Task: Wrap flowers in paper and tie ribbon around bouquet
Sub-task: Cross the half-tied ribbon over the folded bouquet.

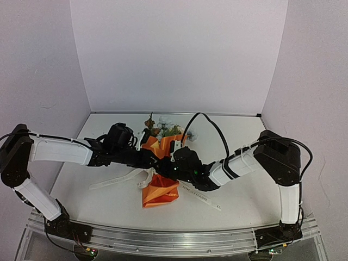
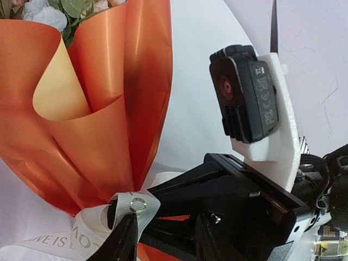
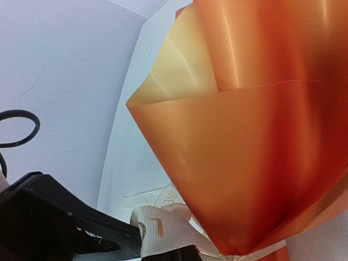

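The bouquet lies mid-table, with the flowers (image 1: 166, 126) poking from the far end of the orange paper (image 1: 160, 190). Its yellow inner face (image 2: 60, 98) shows in the cone's mouth. The white lettered ribbon (image 1: 111, 182) circles the wrap's narrow waist, and its ends trail left and right across the table. Both grippers meet at that waist. My left gripper (image 1: 154, 159) has its fingers apart, and a ribbon loop (image 2: 133, 206) rests on one fingertip (image 2: 124, 234). My right gripper (image 1: 171, 164) is shut, pinching the ribbon (image 3: 163, 231) at the paper's (image 3: 244, 163) base.
The white table (image 1: 98, 163) is closed in by pale walls on three sides. A metal rail (image 1: 174, 239) carrying both arm bases runs along the near edge. The right arm's wrist camera (image 2: 247, 92) sits close in front of my left gripper.
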Controlling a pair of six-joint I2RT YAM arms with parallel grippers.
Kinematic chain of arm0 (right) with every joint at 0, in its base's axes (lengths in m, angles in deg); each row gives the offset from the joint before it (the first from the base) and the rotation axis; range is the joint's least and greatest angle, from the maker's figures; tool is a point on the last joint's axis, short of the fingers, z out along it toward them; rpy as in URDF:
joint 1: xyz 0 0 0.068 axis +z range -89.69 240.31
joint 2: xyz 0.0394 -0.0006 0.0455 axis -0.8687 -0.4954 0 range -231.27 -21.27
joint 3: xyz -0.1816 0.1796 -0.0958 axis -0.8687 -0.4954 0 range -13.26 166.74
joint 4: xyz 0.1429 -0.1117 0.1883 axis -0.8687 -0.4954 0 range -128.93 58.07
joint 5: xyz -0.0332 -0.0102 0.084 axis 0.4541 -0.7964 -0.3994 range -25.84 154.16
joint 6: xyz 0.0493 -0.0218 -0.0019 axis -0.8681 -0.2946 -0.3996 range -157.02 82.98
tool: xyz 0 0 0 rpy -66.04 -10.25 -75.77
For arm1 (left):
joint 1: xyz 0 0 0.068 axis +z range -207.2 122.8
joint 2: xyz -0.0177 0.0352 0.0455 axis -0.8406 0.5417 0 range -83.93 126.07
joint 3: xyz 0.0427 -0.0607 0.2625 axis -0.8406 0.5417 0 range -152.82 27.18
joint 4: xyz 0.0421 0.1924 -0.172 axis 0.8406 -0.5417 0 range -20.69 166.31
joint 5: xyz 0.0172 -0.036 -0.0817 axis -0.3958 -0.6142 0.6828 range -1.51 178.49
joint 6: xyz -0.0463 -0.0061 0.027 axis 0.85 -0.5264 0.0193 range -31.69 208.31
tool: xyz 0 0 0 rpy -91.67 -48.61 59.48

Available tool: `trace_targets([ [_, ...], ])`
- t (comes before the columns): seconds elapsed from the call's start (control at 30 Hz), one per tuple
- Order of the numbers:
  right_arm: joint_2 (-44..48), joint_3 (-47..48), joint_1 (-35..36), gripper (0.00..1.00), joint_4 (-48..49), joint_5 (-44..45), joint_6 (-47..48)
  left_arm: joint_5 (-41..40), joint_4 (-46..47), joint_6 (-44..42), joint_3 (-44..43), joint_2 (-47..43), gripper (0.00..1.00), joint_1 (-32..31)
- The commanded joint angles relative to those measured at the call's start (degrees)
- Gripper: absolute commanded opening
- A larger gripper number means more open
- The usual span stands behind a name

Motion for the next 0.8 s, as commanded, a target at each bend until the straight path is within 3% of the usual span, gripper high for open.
trace_targets([
  [0.0,-0.8,0.7,-0.4,0.00,4.2,-1.0,-0.5,-2.5,1.2,0.1,-1.6,-5.0,0.43,0.1],
  [0.33,-1.4,1.1,-0.6,0.00,4.2,-1.3,-0.9,-10.0,-2.1,0.3,-1.6,-11.0,0.52,1.4],
  [0.47,-1.5,1.2,-0.6,0.00,4.2,-1.3,-0.9,-12.4,-6.5,2.9,-1.0,-10.8,0.44,5.9],
  [0.63,-1.5,1.3,-0.9,0.00,4.3,-1.7,-0.9,-5.7,-7.1,2.8,0.7,-6.2,0.32,10.8],
  [0.77,-1.5,1.3,-1.0,0.00,4.2,-1.7,-0.8,0.3,-4.7,1.9,1.1,-2.0,0.29,11.3],
])
